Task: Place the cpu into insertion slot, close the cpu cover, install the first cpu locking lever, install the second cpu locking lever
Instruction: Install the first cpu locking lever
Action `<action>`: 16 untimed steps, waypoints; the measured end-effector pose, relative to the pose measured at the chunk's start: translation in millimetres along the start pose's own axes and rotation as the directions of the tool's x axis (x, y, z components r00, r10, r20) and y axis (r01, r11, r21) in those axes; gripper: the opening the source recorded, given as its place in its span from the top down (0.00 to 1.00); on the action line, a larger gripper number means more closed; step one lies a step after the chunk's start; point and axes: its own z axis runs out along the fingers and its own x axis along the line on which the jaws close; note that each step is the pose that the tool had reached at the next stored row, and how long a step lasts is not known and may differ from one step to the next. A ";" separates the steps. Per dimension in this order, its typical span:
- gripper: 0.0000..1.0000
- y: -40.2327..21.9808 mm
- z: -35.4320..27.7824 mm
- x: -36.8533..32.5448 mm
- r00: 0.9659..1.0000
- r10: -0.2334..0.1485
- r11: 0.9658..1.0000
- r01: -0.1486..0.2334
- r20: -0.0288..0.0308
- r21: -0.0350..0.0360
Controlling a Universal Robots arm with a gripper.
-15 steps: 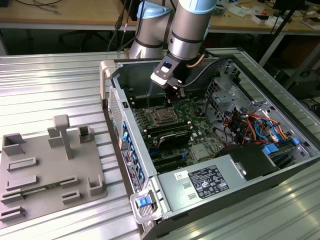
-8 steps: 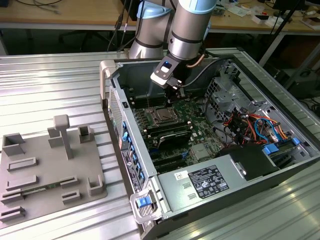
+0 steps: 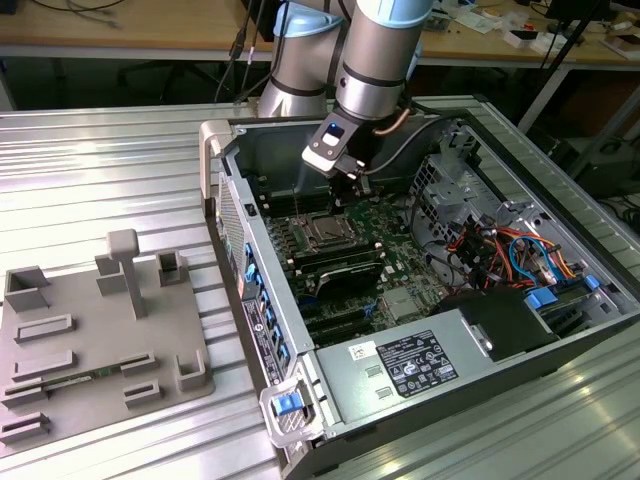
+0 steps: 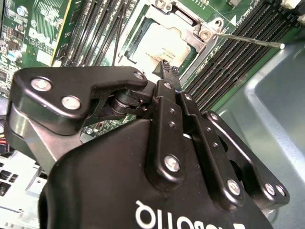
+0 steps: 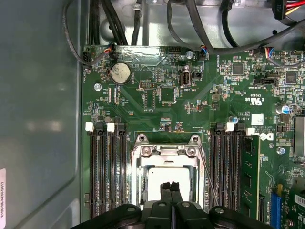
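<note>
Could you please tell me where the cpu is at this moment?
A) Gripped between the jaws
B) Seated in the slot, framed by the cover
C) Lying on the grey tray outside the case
B: in the first wrist view the cpu lies flat inside the frame of the cover, and the gripper over it has its jaws shut on nothing.

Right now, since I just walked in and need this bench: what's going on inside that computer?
The arm's gripper, fingers together and empty, hovers over the cpu. The cpu is seated in the motherboard, with the cpu cover lying down around it. Two thin locking levers angle out, one on each side of it.
</note>
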 end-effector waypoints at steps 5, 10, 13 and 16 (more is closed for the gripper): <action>0.89 0.0 -8.0 -0.5 0.999 -0.050 0.999 0.050 0.000 -0.003; 0.89 -0.1 -20.0 -1.2 0.998 -0.066 0.998 0.066 0.001 -0.004; 0.89 0.0 -20.1 -1.2 0.992 -0.128 0.992 0.128 0.002 -0.008; 0.89 0.0 -20.0 -1.2 0.974 -0.227 0.974 0.227 0.003 -0.014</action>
